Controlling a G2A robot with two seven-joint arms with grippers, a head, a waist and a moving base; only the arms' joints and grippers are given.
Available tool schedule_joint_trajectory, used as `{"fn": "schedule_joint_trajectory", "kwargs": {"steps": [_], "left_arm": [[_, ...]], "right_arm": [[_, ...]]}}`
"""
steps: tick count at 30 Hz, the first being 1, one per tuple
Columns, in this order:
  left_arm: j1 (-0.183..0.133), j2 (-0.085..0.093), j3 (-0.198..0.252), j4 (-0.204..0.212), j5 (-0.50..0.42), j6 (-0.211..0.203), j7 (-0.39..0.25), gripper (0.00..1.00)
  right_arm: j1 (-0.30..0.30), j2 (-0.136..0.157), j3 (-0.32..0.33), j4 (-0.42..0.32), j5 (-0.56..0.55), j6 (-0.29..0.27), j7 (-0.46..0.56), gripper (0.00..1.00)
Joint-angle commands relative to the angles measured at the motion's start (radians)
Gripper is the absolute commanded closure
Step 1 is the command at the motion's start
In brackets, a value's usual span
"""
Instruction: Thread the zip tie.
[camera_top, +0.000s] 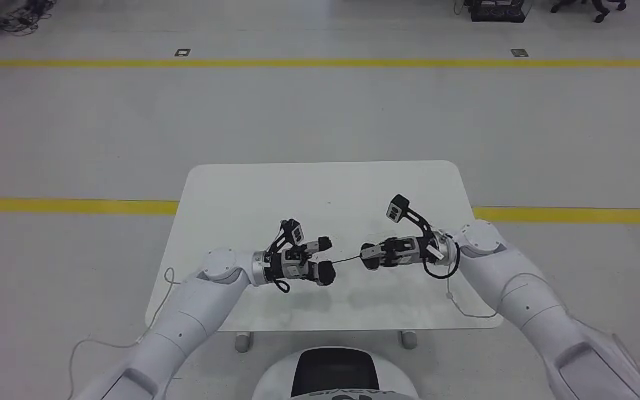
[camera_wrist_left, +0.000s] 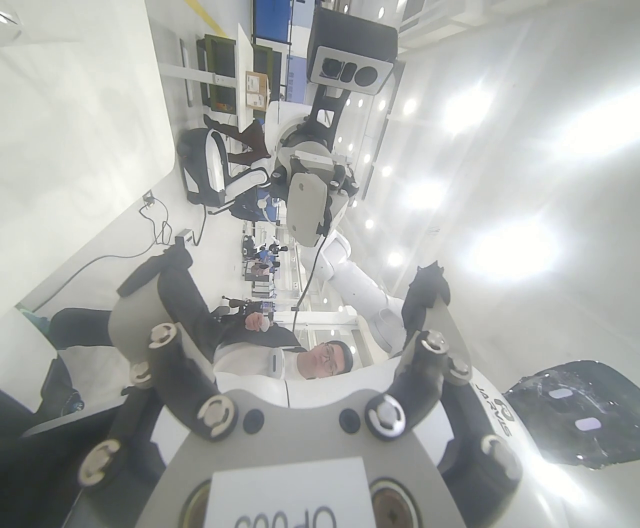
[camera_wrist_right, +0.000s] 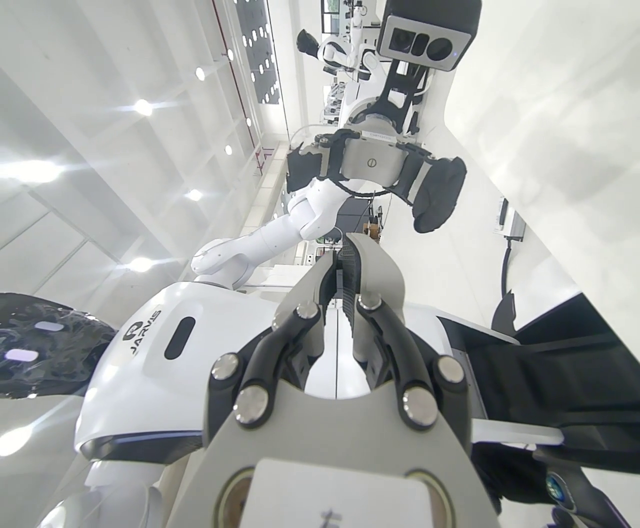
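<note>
The zip tie (camera_top: 347, 261) is a thin dark strap held level above the white table (camera_top: 320, 190), between my two grippers. My right gripper (camera_top: 372, 255) is shut on one end of it; in the right wrist view its fingertips (camera_wrist_right: 345, 250) are pressed together. The strap's free end points at my left gripper (camera_top: 322, 260), which faces the right one a short way off. The left gripper (camera_wrist_left: 300, 280) is open, with its black-padded fingers (camera_wrist_left: 165, 270) spread wide and the strap's free end loose between them. The right wrist view shows it (camera_wrist_right: 375, 175) ahead, spread just as wide.
Both arms hover over the near half of the table, whose surface is bare. A thin white cable (camera_top: 470, 305) hangs off the table's near right edge. Yellow floor lines (camera_top: 90, 206) run behind the table.
</note>
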Motion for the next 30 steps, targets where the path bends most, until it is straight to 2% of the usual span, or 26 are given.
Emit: {"fn": "schedule_joint_trajectory", "kwargs": {"steps": [1,4,8,13,14,21,25,30], "left_arm": [[0.000,0.000,0.000,0.000,0.000,0.000,0.000,0.00],[0.013,0.001,0.000,-0.027,0.027,-0.036,0.069,0.00],[0.029,0.003,0.000,-0.047,0.052,-0.069,0.124,0.00],[0.040,0.004,-0.007,-0.078,0.081,-0.076,0.187,0.00],[0.044,0.004,-0.011,-0.090,0.084,-0.076,0.190,0.00],[0.044,0.004,-0.011,-0.090,0.084,-0.076,0.190,0.00],[0.054,0.006,-0.007,-0.113,0.098,-0.065,0.226,0.00],[0.060,0.010,-0.008,-0.130,0.104,-0.060,0.227,0.00]], "right_arm": [[0.000,0.000,0.000,0.000,0.000,0.000,0.000,1.00],[-0.022,-0.002,0.002,-0.026,-0.002,0.009,-0.044,1.00],[-0.036,-0.008,0.010,-0.023,0.031,0.007,-0.035,1.00],[-0.032,-0.020,0.010,0.004,0.056,0.000,-0.020,1.00],[-0.030,-0.023,0.010,0.011,0.056,0.000,-0.017,1.00],[-0.027,-0.025,0.012,0.016,0.054,0.000,-0.020,1.00],[-0.049,-0.024,0.023,-0.019,0.036,0.008,-0.068,1.00],[-0.061,-0.024,0.038,-0.030,0.025,0.015,-0.074,1.00]]}}
